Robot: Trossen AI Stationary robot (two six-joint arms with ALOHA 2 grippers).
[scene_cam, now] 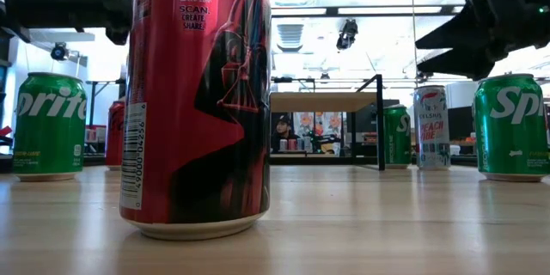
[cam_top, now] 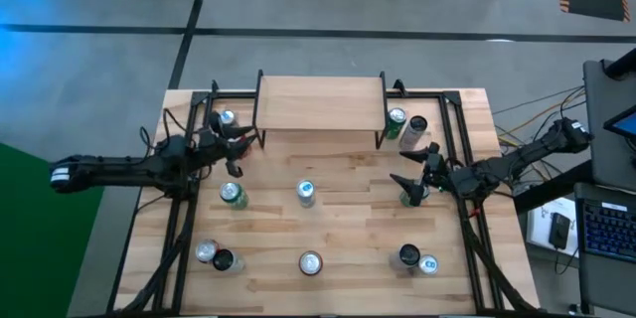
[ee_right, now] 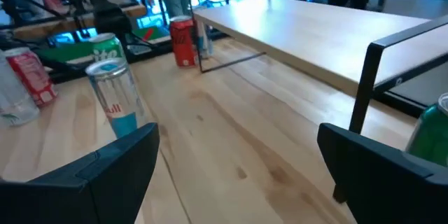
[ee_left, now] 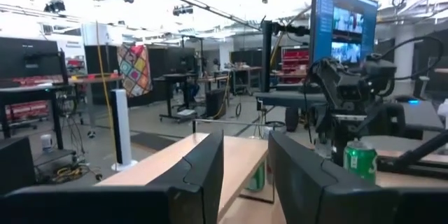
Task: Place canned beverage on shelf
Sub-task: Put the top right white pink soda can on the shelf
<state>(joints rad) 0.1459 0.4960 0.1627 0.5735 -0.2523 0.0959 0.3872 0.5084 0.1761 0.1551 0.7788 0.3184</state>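
The shelf [cam_top: 321, 104], a low light-wood rack on thin black legs, stands at the table's far middle; it also shows in the right wrist view [ee_right: 315, 28] and the low view [scene_cam: 326, 101]. Several cans stand upright on the tabletop. My left gripper [cam_top: 241, 151] is open and empty above the table, near the shelf's left end, beside a red can [cam_top: 228, 119]. My right gripper [cam_top: 415, 167] is open wide and empty, right of the shelf's near right corner, just above a green can [cam_top: 409, 197]. Its wrist view shows a silver-blue can [ee_right: 115, 98] ahead.
A green can [cam_top: 397, 119] and a pale can [cam_top: 416, 129] with a black top stand at the shelf's right end. A green can [cam_top: 232, 195] and a silver-blue one [cam_top: 306, 193] stand mid-table. More cans stand along the near edge, among them a red one [cam_top: 310, 263]. Black frame rails run along both table sides.
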